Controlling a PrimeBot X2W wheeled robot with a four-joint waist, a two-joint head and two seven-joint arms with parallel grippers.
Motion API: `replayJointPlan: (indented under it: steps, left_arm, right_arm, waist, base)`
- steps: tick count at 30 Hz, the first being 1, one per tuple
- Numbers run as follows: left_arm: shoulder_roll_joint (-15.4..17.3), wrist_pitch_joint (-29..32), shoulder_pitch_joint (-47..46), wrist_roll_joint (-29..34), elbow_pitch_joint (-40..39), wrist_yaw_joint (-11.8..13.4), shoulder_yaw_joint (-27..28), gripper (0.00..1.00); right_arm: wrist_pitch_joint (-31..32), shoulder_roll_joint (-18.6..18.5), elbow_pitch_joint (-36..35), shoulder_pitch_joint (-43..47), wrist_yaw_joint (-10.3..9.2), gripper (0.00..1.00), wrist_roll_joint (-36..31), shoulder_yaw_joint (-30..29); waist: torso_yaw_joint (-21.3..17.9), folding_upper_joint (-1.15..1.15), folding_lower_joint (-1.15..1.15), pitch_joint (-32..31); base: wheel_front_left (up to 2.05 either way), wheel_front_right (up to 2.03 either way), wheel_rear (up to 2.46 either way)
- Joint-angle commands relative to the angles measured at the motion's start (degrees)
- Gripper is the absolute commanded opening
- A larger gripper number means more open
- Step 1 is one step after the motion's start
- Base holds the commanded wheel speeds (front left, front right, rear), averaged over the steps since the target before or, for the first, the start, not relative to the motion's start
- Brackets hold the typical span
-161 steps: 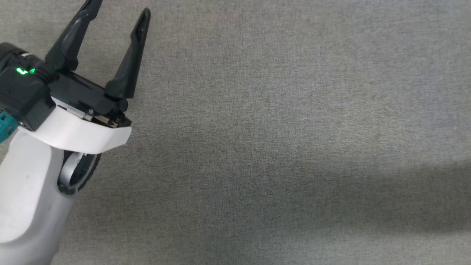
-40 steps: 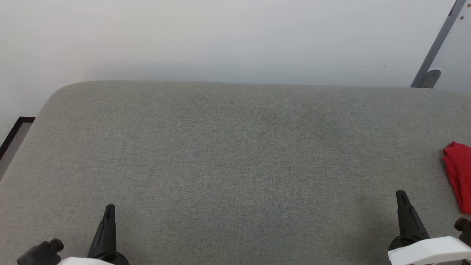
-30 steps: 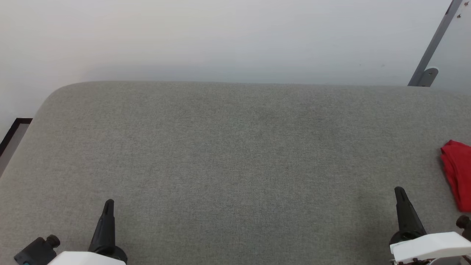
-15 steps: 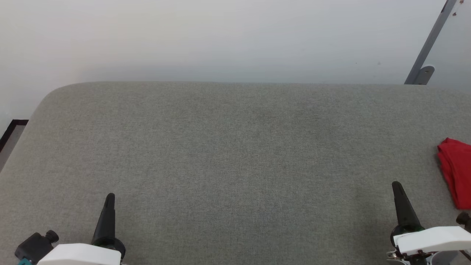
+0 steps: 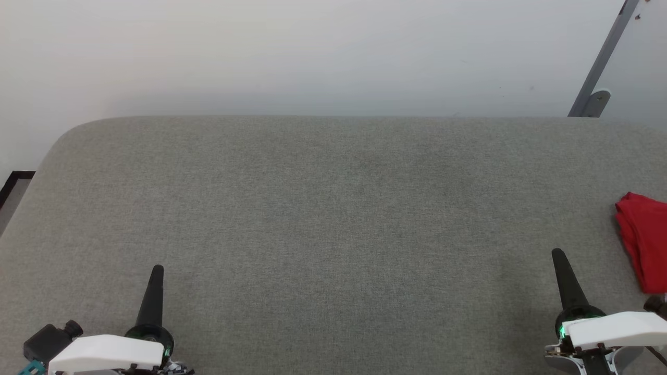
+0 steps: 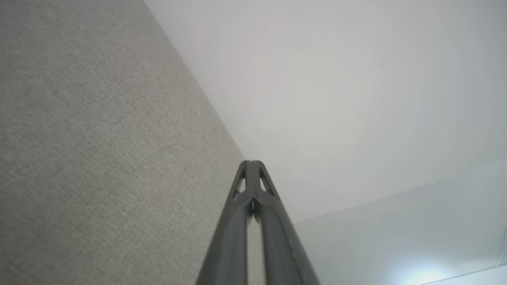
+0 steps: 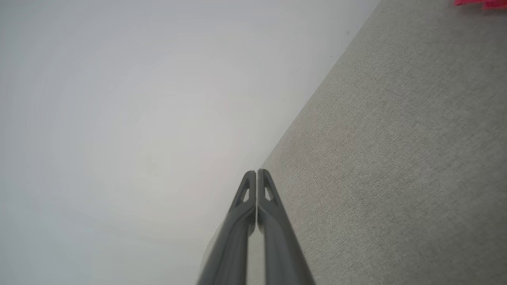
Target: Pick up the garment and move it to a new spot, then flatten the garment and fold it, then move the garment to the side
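Head view: grey fabric pad (image 5: 333, 208) takes up the middle and lower frame. Its far edge is rounded at the upper left, with a pale wall (image 5: 312, 52) behind it. A grey metal bar (image 5: 599, 62) slants down from the upper right corner to a small foot near the pad's far edge.

Garment (image 5: 643, 242) — red, bunched in soft folds — lies on the pad at the right edge of the frame, about mid-height, and is cut off by the frame. What shows of it is plain red cloth.

Left gripper (image 5: 156, 271), lower left: both fingers pressed together into one dark spike pointing up the frame, nothing between them. A white housing sits below it at the bottom edge.

Right gripper (image 5: 558, 256), lower right: same pose — closed and empty, with a green light at its base. Its tip is left of the garment and a little below it, with bare pad between the two.

Left wrist view: left gripper (image 6: 251, 163) fingertips meet with no gap and hold nothing. The pad is on the left of the frame, the wall on the right.

Right wrist view: right gripper (image 7: 256, 172) fingertips are together along a hairline seam, nothing held. The pad is on the right, the wall on the left. A sliver of the garment (image 7: 481, 3) shows at the top right corner, well apart from the fingertips.
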Motion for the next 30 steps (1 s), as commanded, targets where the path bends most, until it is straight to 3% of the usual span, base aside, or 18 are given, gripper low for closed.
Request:
replayJointPlan:
  steps: [1,30]
  left_arm:
    - [0.0,0.4,-1.3,-1.5,-0.2,0.1,0.4,0.0]
    - [-1.7,4.5,-4.6,-14.6,2.1,0.1,2.1,0.0]
  right_arm:
    - [0.3,-0.1,-0.2,-1.0,0.01,0.0,1.2,0.1]
    - [2.9,0.0,2.5,-3.9,0.0,0.0,16.2,0.4]
  waist:
    - [0.0,0.0,0.0,0.0]
    - [-1.4,0.0,0.0,0.3]
  base:
    - [0.0,0.0,0.0]
    - [0.0,0.0,0.0]
